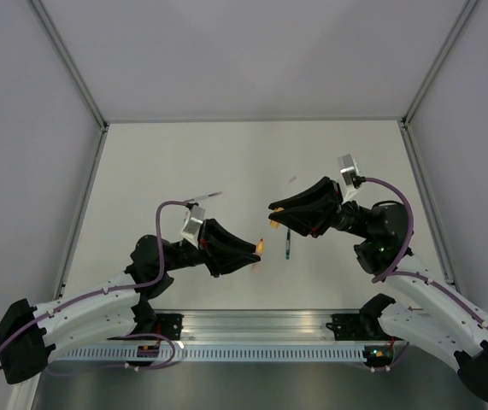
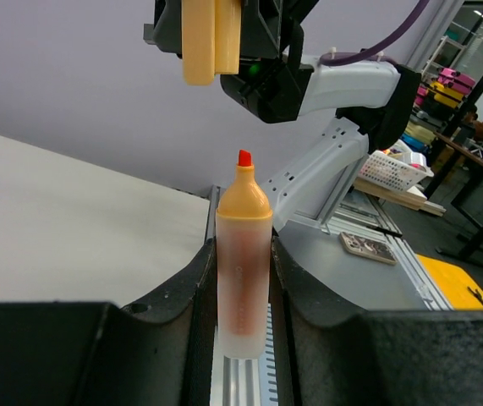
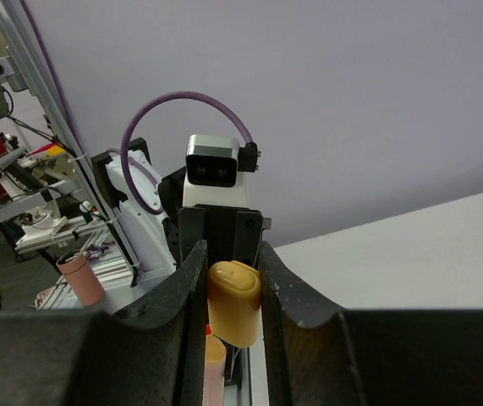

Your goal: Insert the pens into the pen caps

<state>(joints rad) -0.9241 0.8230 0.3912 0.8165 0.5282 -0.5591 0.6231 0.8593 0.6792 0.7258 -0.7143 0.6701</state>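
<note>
The left tool [image 2: 242, 292] is clamping the thick pink-orange marker pen [image 2: 243, 241] between its fingers, with the red tip bare and pointing outward. The right tool [image 3: 233, 279] is gripping the short yellow-orange plastic cap [image 3: 234, 304], which is hanging just beyond that tip without touching it. A dark slim pen with a green band [image 1: 287, 246] is lying on the white bench [image 1: 184, 154] near both tools. A thin silver-grey pen [image 1: 209, 197] is lying beside the left wrist.

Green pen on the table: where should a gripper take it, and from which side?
Take the green pen at mid-barrel, coming from straight above with the jaws closing across its thin width. It lies flat on the table with its long axis running near-to-far, so a top-down pinch looks like the only workable grip. Which end is the tip can't be told.
</note>
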